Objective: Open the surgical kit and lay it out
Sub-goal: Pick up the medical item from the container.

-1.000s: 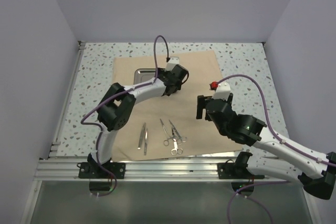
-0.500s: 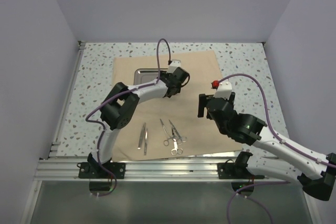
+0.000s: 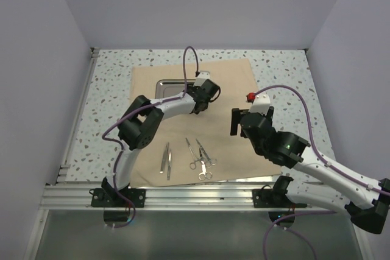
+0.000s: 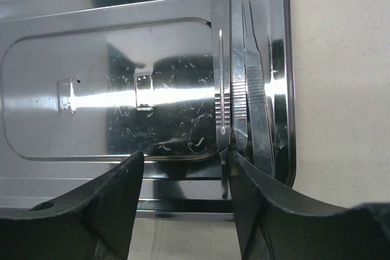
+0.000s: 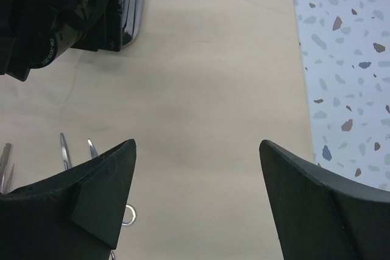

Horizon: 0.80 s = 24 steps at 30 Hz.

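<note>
The beige cloth (image 3: 231, 83) lies spread flat on the table. The steel tray (image 3: 163, 84) sits on its far left part. In the left wrist view the tray (image 4: 91, 89) holds slim metal instruments (image 4: 241, 89) along its right side. My left gripper (image 4: 186, 172) is open over the tray's near rim, and its right finger (image 4: 262, 211) is against the end of one instrument. It also shows in the top view (image 3: 198, 103). My right gripper (image 5: 198, 150) is open and empty above bare cloth (image 5: 207, 77), right of centre in the top view (image 3: 235, 125).
Tweezers (image 3: 166, 159) and three ring-handled instruments (image 3: 195, 153) (image 3: 206, 155) lie in a row on the near part of the cloth. Their tips (image 5: 64, 147) show at the left of the right wrist view. Speckled tabletop (image 3: 286, 71) surrounds the cloth, with walls on three sides.
My left gripper has shifted slightly toward the tray and turned a little. The right gripper has barely moved. The laid-out instruments have not moved.
</note>
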### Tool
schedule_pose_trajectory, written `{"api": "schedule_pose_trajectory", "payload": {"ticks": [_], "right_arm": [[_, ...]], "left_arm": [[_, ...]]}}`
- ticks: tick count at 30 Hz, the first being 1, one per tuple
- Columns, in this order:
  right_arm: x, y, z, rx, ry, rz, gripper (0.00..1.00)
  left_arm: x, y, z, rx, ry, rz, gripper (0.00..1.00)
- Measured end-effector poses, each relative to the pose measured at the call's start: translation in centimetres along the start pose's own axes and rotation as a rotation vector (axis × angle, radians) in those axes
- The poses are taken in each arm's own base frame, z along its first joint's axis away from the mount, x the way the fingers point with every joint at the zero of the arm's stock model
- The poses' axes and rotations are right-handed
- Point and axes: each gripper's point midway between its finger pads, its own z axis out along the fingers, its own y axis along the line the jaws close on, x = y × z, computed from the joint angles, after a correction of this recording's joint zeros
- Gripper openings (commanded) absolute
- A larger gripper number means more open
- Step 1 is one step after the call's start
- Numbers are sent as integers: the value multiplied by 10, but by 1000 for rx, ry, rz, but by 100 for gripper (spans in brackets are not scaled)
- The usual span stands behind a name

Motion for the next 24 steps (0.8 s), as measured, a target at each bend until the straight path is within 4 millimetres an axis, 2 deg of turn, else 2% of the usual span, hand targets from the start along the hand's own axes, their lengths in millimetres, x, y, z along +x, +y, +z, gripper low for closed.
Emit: {"api": "schedule_pose_trajectory", "payload": {"ticks": [6, 12, 14, 15, 24], "right_arm": [[0, 0, 0, 2, 0, 0, 87], [0, -2, 1, 5, 0, 3, 87], [0, -2, 1, 5, 0, 3, 87], [1, -2, 1, 7, 1, 2, 87], [5, -4, 3, 14, 9, -3, 87]], "left_arm": [[1, -3, 2, 3, 4, -14, 33], [3, -6, 3, 15, 11, -23, 18], [3, -8, 3, 22, 13, -25, 10], [3, -8, 3, 23, 15, -24, 0], [3, -9, 3, 26, 16, -21, 0]]}}
